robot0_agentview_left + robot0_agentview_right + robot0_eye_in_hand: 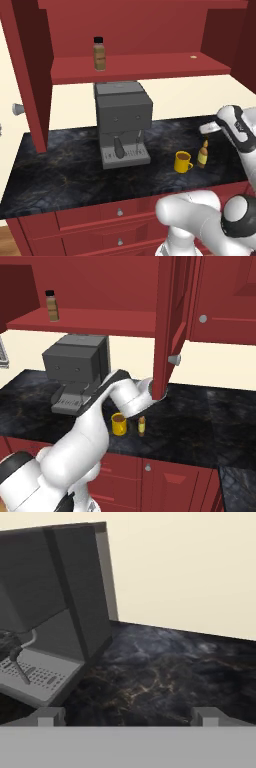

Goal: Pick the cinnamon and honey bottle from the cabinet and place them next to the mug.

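Note:
The cinnamon, a black-capped brown jar, stands upright on the shelf of the open red cabinet. Down on the dark counter the yellow mug sits with the amber honey bottle upright just to its right, close but apart. My gripper hovers a little above the honey bottle, aimed toward the coffee machine. It is open, its fingertips wide apart with nothing between them. In the right base view the cabinet door hides the hand.
A grey coffee machine stands on the counter left of the mug, under the shelf. An open cabinet door hangs over the counter by my wrist. A small yellow spot lies on the shelf's right part. Red drawers run below.

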Robot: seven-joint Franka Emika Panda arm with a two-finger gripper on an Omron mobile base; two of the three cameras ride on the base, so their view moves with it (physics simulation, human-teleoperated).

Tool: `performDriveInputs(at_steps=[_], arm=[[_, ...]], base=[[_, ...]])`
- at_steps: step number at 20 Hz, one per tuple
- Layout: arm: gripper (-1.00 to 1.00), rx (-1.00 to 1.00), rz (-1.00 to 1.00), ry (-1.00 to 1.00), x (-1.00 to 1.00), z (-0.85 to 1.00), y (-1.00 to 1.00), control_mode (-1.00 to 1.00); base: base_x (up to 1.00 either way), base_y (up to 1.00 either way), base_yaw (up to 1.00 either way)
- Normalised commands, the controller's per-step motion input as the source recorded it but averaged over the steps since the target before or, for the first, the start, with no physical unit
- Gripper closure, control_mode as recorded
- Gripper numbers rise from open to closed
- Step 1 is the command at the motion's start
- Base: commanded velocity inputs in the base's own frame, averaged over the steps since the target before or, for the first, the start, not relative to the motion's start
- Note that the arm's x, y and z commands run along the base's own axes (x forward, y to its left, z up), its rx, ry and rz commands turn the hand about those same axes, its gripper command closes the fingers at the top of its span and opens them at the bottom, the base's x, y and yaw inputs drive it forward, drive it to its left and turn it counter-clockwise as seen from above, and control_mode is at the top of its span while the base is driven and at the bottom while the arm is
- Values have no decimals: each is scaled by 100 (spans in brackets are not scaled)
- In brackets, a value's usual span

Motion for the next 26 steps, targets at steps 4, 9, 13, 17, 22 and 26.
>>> performDriveInputs(at_steps=[4, 9, 13, 17, 22, 26], arm=[[-100, 0, -17, 0, -41, 30, 46, -100], [-100, 0, -24, -1, -73, 36, 50, -100], [-100, 0, -21, 0, -73, 55, 52, -100], [-100, 0, -7, 0, -62, 83, 49, -100], [-100, 0, 0, 0, -51, 95, 46, -100], [-100, 0, 0, 0, -49, 95, 39, -100]], base=[[0, 0, 0], [0, 0, 0], [0, 0, 0], [0, 0, 0], [0, 0, 0], [0, 0, 0]])
